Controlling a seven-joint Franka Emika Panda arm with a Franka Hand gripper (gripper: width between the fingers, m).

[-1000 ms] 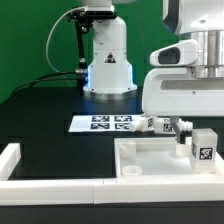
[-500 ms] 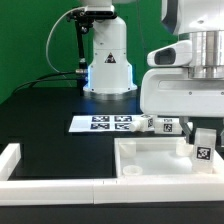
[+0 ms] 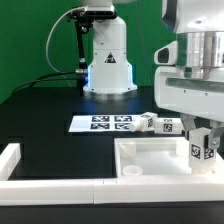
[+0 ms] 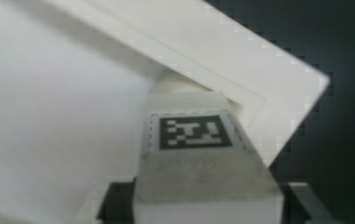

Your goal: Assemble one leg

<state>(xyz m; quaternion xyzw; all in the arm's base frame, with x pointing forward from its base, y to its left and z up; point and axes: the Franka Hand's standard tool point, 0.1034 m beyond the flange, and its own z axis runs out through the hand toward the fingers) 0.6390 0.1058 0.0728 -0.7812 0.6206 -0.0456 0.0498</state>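
Leg point(image 3: 203, 149), a small white block with a black-and-white tag on its facing side, sits at the exterior view's right, pinched in the tool point(image 3: 203, 138) and held over the right end of the large white tray-like part point(image 3: 150, 158). In the wrist view the leg point(image 4: 199, 150) runs out from between the two dark fingers point(image 4: 121, 200), which press against its sides; its tagged face is turned to the camera and its far end reaches a corner of the tray-like part point(image 4: 85, 110); whether it touches there cannot be told. The tray-like part lies on the black worktop point(image 3: 50, 125), near the front. Behind it, the marker board point(image 3: 105, 123) lies flat on the worktop, and just beside the board, toward the exterior view's right, more small tagged white blocks point(image 3: 158, 124) rest in a row. The arm's white base point(image 3: 108, 60) stands at the back, with a blue light glowing at its foot.
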